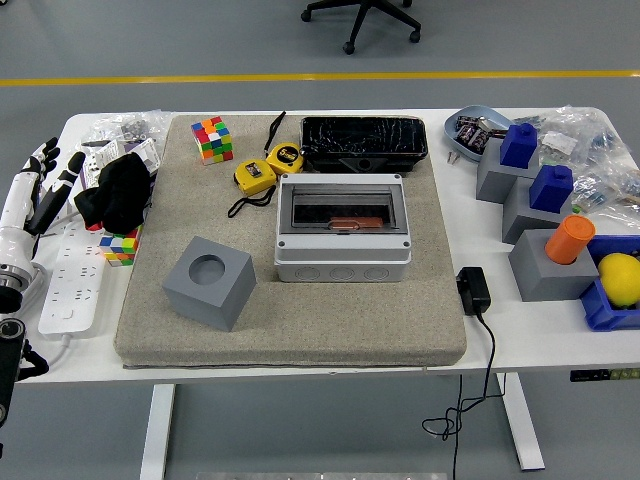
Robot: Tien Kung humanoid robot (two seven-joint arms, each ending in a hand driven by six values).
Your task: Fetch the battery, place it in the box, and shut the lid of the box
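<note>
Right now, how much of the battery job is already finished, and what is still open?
Looks done: an orange battery lies inside the grey box, and its clear lid seems to be down over it. In hand: nothing; the left hand hangs open at the table's left edge. Left: perhaps only confirming the lid is fully shut.

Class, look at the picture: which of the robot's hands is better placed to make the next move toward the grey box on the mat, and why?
The left hand, probably. It is the only hand in view, fingers spread and empty, over the table's left edge by the white power strip. The grey box sits mid-mat, lid apparently down. No right arm shows.
</note>
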